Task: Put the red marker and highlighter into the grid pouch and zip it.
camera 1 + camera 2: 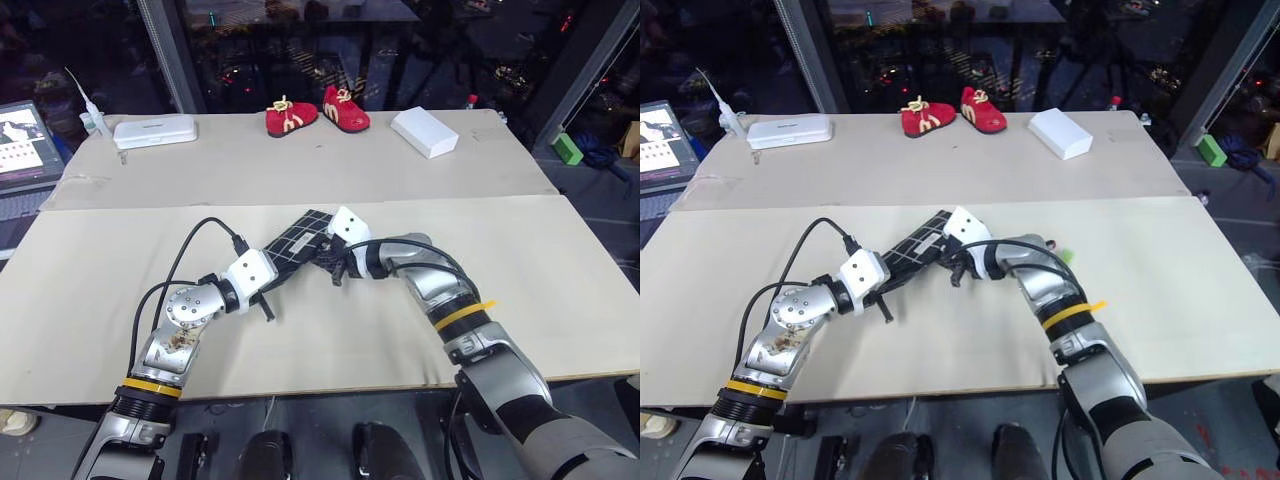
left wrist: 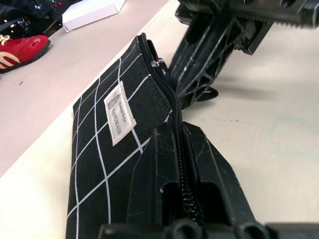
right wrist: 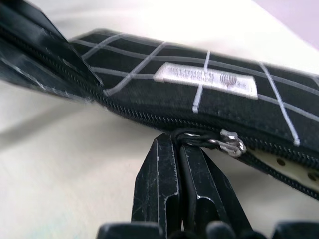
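Note:
The grid pouch (image 1: 300, 238) lies slanted at mid-table between my two hands, its white label (image 2: 118, 113) facing up. My left gripper (image 2: 174, 134) is shut on the pouch's zipper edge at the near end. My right gripper (image 3: 177, 144) is shut on the black pull cord right beside the metal zipper slider (image 3: 232, 144). On one side of the slider the zipper is closed; on the other it gapes over a pale dotted lining. The red marker is hidden. A small bright green bit (image 1: 1068, 255) peeks from behind my right forearm; I cannot tell whether it is the highlighter.
At the table's far edge stand a pair of red shoes (image 1: 317, 113), a white box (image 1: 424, 131) and a white case (image 1: 155, 131). A laptop (image 1: 25, 145) sits at the far left. A green block (image 1: 568, 148) lies beyond the right edge.

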Controlling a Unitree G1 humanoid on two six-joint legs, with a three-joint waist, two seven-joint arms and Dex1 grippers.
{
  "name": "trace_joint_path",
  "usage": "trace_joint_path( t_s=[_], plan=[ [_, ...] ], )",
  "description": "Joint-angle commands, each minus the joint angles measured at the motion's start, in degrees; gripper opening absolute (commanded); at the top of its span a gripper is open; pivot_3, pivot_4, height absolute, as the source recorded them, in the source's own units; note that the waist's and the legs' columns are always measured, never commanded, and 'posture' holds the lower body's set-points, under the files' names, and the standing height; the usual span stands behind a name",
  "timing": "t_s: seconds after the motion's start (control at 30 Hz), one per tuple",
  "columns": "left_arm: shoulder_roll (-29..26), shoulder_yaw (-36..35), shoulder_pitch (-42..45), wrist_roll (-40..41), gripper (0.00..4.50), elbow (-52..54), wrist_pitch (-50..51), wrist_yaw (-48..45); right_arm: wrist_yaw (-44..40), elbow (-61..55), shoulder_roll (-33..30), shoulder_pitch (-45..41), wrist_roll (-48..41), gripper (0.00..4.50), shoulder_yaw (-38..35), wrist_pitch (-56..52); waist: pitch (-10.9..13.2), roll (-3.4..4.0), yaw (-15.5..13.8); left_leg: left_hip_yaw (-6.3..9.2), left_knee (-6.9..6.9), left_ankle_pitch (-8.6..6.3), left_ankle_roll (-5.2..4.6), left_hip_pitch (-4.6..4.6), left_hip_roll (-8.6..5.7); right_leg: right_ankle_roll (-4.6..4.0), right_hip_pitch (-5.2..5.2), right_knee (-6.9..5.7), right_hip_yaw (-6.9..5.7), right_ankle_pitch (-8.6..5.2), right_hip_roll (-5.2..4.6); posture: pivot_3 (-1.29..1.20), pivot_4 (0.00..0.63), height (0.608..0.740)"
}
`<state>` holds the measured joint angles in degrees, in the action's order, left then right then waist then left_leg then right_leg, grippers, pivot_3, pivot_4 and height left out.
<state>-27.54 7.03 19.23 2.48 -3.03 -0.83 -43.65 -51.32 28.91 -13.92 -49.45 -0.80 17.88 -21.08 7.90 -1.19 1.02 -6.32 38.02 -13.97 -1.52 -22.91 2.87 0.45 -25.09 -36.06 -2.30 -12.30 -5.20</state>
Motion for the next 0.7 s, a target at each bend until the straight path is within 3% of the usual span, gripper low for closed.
trace_joint_path(
  t_s=[0.03, 0.33, 0.5, 0.7],
  plan=[
    [0.1, -0.2, 0.0, 1.2, 0.0, 3.1, 0.0, -0.4, -2.8, -3.8, -0.7, 0.7, 0.1, 0.1, 1.1, 1.1, 0.0, 0.0, -0.1, 0.0, 0.0, 0.0, 0.0, -0.01, 0.0, 0.0, 0.0, 0.0, 0.0, 0.0, 0.0, 0.0, 0.15, 0.74],
    [0.1, -0.6, -0.3, 1.3, 0.0, 4.0, 0.9, -0.3, -7.5, -10.8, -0.9, 3.4, -2.0, 0.1, 2.1, -0.8, 0.0, 0.0, 0.1, 0.01, 0.0, 0.0, -0.01, 0.01, 0.0, 0.0, 0.0, 0.02, 0.01, 0.0, 0.0, 0.0, 0.15, 0.74],
    [0.3, -0.6, 0.0, 1.3, 0.0, 3.7, 1.1, -0.1, -5.8, -11.5, 1.7, 2.8, -2.9, 0.1, 1.3, -3.6, 0.0, 0.0, 0.0, 0.02, 0.0, 0.0, 0.0, 0.03, 0.01, 0.0, 0.0, 0.01, 0.0, 0.0, 0.01, 0.0, 0.15, 0.74],
    [0.8, -0.4, -0.1, 1.2, 0.0, 3.9, 1.1, 0.2, -9.8, -16.7, 1.3, 5.5, -3.2, 0.1, 4.9, -4.7, 0.0, 0.0, -0.2, 0.03, 0.0, 0.0, 0.0, 0.0, 0.0, 0.0, 0.0, -0.01, -0.01, 0.0, 0.01, 0.0, 0.15, 0.74]
  ],
)
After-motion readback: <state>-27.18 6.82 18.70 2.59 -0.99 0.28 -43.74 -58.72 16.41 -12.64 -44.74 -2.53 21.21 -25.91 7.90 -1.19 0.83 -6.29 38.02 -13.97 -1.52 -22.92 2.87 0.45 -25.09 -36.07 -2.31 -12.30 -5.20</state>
